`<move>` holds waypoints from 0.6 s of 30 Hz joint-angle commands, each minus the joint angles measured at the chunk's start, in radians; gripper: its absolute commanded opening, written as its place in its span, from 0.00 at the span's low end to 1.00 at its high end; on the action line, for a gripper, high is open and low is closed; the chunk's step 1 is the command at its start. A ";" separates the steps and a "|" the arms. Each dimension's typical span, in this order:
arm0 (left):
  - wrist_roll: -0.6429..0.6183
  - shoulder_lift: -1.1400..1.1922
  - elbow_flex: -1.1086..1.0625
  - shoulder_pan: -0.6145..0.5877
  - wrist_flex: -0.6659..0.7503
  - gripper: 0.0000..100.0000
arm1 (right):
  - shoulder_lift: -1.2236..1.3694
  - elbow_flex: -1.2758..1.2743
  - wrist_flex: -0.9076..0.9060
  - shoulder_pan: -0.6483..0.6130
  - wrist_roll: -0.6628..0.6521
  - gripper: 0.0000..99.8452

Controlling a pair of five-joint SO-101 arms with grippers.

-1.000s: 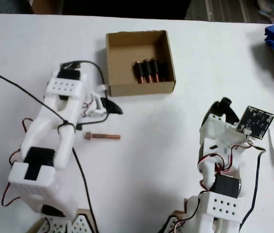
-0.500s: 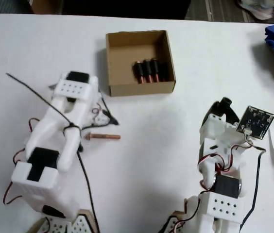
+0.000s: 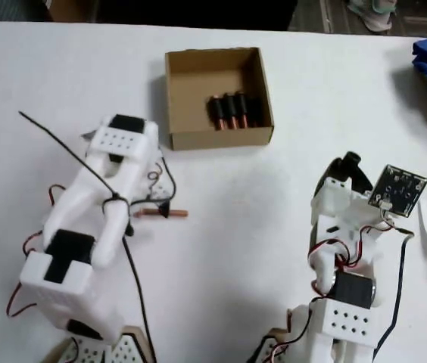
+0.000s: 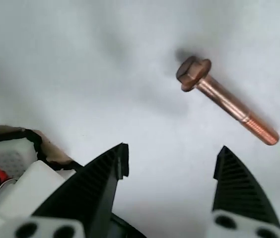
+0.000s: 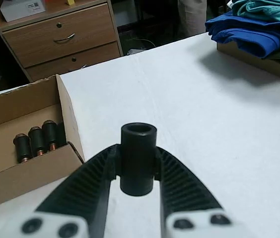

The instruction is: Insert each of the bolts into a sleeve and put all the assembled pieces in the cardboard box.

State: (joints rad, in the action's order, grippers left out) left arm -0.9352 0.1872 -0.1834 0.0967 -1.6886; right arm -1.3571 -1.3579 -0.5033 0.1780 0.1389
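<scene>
bolt (image 3: 179, 214) partly hidden beneath left arm (image 3: 98, 203)

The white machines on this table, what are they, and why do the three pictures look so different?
They are two small robot arms, each ending in a gripper. One picture looks down from above; the other two come from a camera on each arm's wrist. The left gripper is open close to a copper bolt lying on the white table. The right gripper is shut on a black sleeve, held upright. The cardboard box holds three finished pieces.
</scene>
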 commanded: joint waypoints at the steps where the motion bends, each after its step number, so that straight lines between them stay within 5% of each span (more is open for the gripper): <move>1: -0.005 -0.008 0.002 0.064 0.021 0.30 | -0.028 0.009 0.030 0.001 -0.002 0.02; 18: -0.077 0.155 0.012 0.097 0.144 0.30 | -0.028 0.009 0.028 0.001 -0.002 0.02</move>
State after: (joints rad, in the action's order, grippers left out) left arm -0.9874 0.2808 -0.1864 0.1887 -1.5673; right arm -1.3571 -1.3579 -0.5033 0.1780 0.1389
